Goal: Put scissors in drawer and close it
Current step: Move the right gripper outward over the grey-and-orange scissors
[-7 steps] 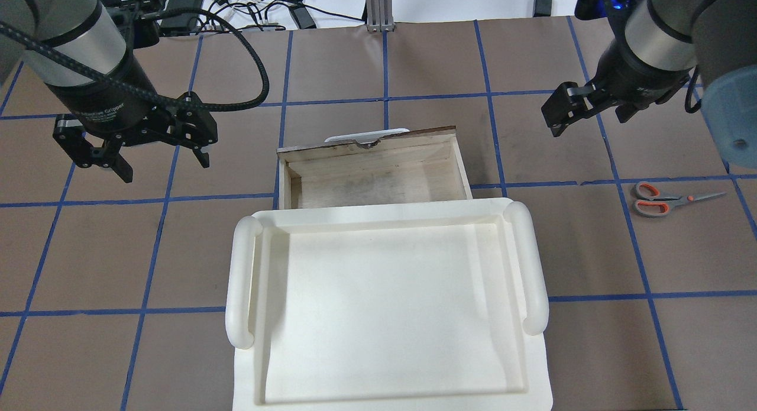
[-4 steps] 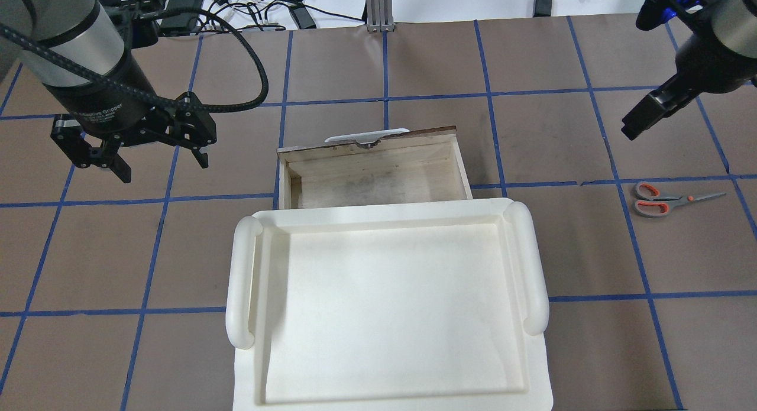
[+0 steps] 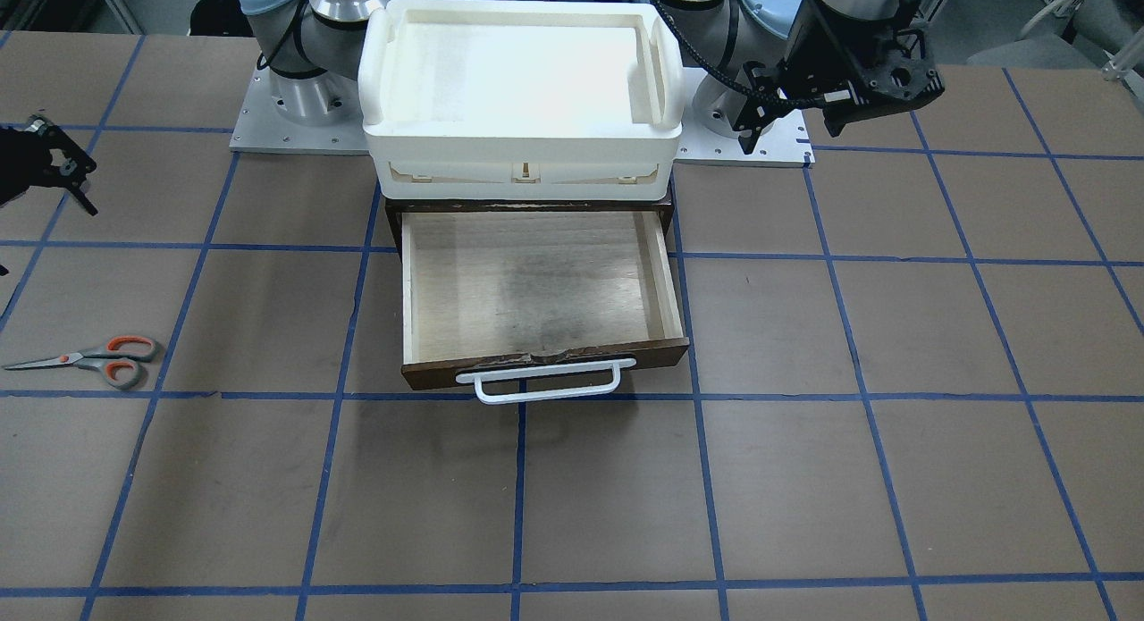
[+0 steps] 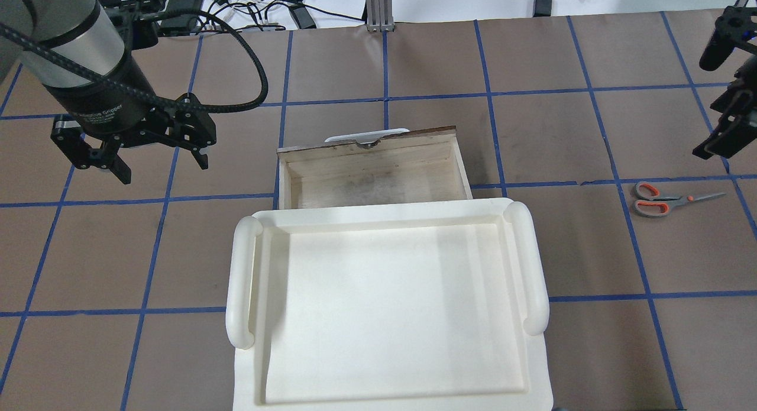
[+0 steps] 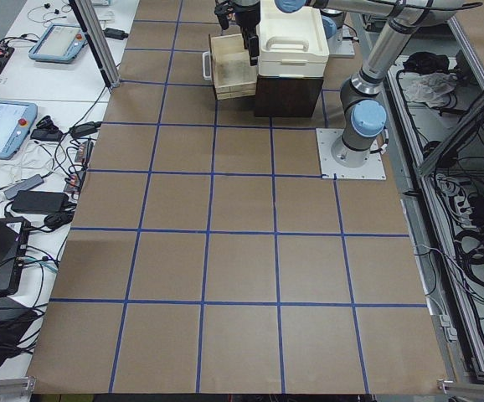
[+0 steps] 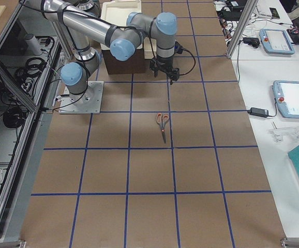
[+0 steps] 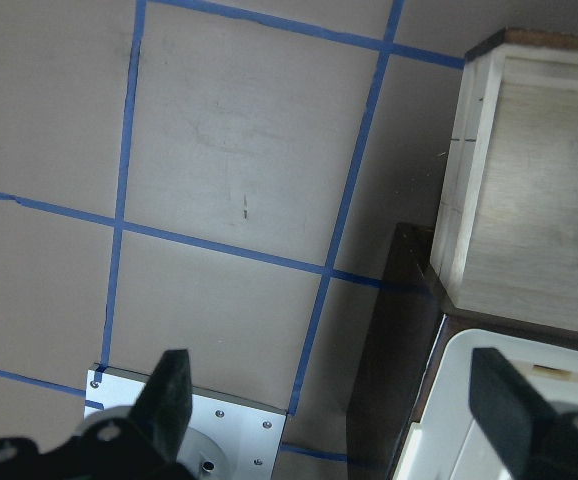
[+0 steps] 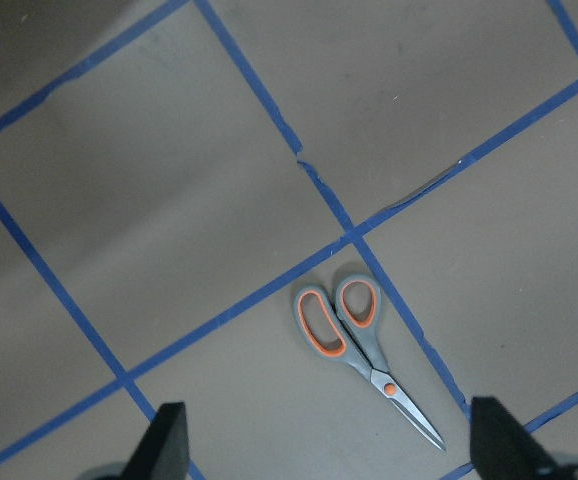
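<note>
The scissors (image 4: 662, 201) lie flat on the table at the right, grey handles with orange loops, blades pointing right; they also show in the front view (image 3: 98, 357) and the right side view (image 6: 162, 123). My right gripper (image 4: 712, 145) hangs open above the table just beyond them; in its wrist view (image 8: 334, 440) the scissors (image 8: 354, 340) lie between the spread fingers, below. The drawer (image 4: 372, 174) stands pulled open and empty, with its white handle (image 3: 545, 380) on the dark front. My left gripper (image 4: 162, 168) is open and empty, left of the drawer (image 7: 539, 200).
A white plastic tray (image 4: 242, 281) sits on top of the dark cabinet above the drawer. The table is brown with a blue tape grid. Cables and boxes lie along its far edge (image 4: 248, 9). The arm bases (image 3: 295, 103) stand behind the cabinet.
My right arm has swung right, from near the drawer's far right corner to a spot over the scissors. The left arm, the drawer and the scissors have not moved.
</note>
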`<state>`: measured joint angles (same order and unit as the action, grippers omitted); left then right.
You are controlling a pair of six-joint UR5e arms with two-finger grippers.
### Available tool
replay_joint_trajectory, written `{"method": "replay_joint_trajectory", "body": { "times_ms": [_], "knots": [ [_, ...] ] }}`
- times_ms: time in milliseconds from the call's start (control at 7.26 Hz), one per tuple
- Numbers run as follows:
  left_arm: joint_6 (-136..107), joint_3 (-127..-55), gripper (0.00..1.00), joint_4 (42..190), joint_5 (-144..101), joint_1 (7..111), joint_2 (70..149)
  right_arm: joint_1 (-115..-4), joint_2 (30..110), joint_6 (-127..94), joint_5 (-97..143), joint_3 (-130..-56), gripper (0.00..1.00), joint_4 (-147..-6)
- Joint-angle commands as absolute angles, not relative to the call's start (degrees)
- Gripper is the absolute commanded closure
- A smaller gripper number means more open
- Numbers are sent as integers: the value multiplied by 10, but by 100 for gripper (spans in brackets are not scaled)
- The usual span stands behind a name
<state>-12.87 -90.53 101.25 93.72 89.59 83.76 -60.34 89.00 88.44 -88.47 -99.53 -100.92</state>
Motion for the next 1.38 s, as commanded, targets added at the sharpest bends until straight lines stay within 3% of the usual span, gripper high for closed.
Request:
{"method": "replay_joint_trajectory", "body": {
  "times_ms": [0, 688, 1239],
  "knots": [
    [-127, -906, 0, 1015, 938, 896, 838, -559, 826, 1021, -881, -995, 0, -1059],
    [-129, -908, 0, 1017, 937, 896, 837, -537, 703, 1205, -914, -1003, 0, -1158],
    [-131, -908, 0, 1014, 935, 897, 847, -539, 676, 1242, -934, -1058, 0, -1234]
  ]
}}
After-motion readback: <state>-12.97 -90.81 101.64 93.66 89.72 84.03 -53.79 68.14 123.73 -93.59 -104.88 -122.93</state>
